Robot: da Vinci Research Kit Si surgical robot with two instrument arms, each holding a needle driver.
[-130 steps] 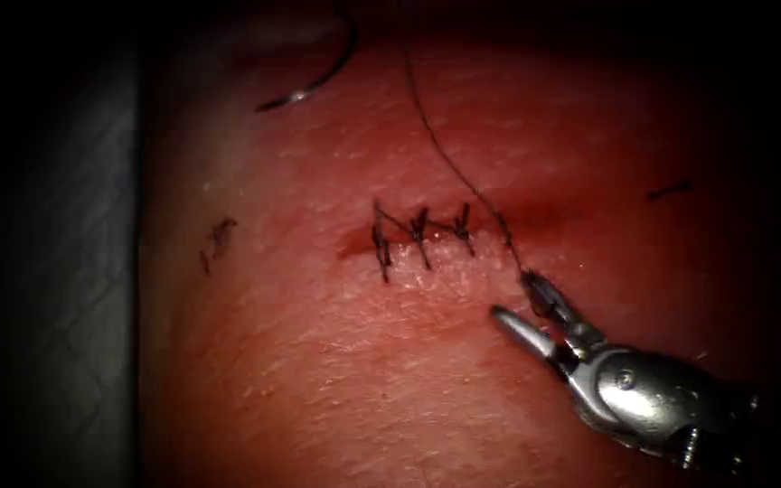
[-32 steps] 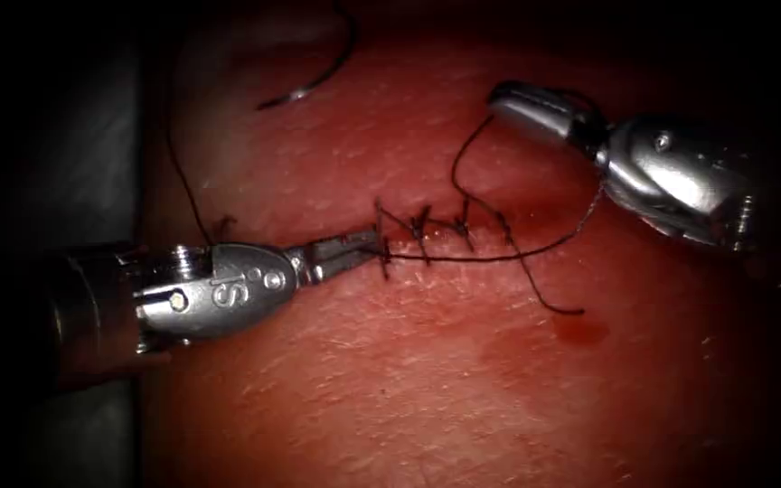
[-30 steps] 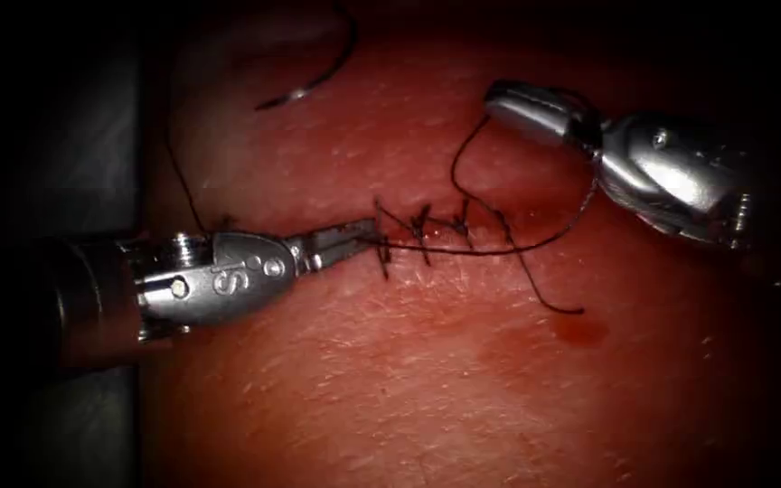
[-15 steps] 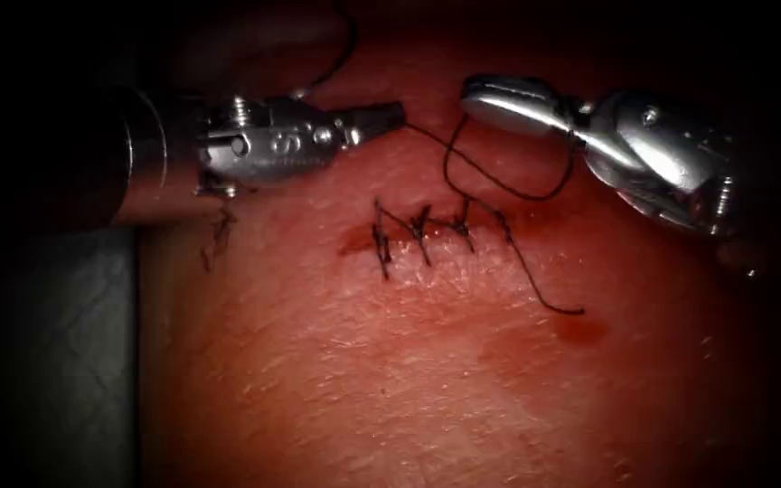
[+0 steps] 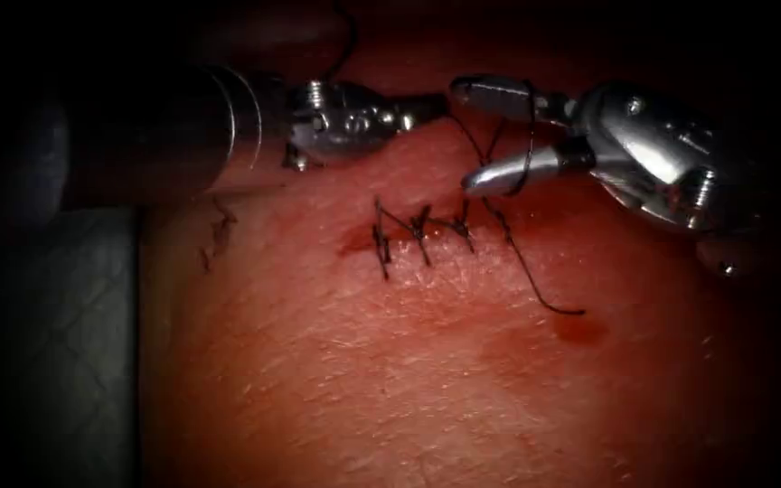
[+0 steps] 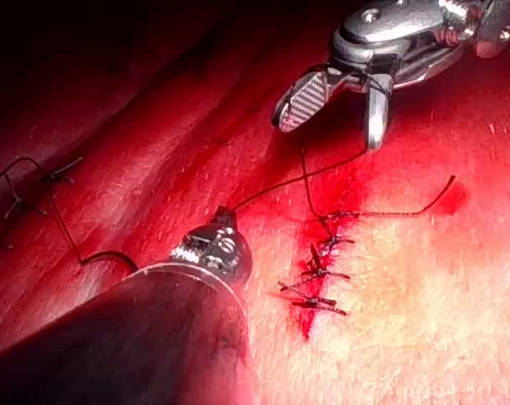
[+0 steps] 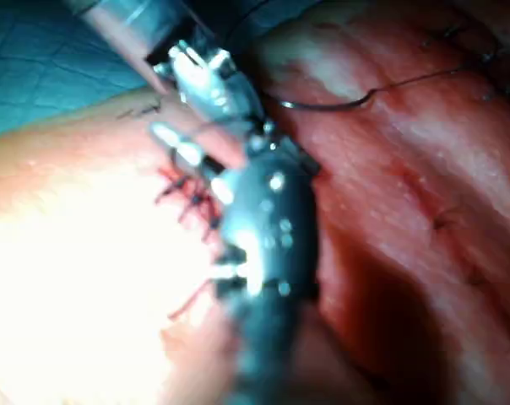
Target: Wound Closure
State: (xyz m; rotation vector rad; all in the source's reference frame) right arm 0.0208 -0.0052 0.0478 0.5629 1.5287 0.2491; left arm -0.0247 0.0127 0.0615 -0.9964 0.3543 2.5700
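The cut in the tissue carries several dark stitches. My left tool lies beyond the cut with its jaws shut on the thread. My right tool is open, and the thread loops around its jaws just above the right-hand stitch. A free thread tail trails to the near right. The needle lies loose on the far tissue, held by neither tool and not in the tissue. The left wrist view has my left tool with thread running from it toward the stitches.
A small pool of red fluid sits by the tail's end. Short cut ends of thread lie on the tissue left of the cut. A grey drape borders the tissue on the left.
The left tool rose from the cut's left end to the far side, then carried the thread right toward the right tool. The right tool's jaws opened, with thread now looped around them.
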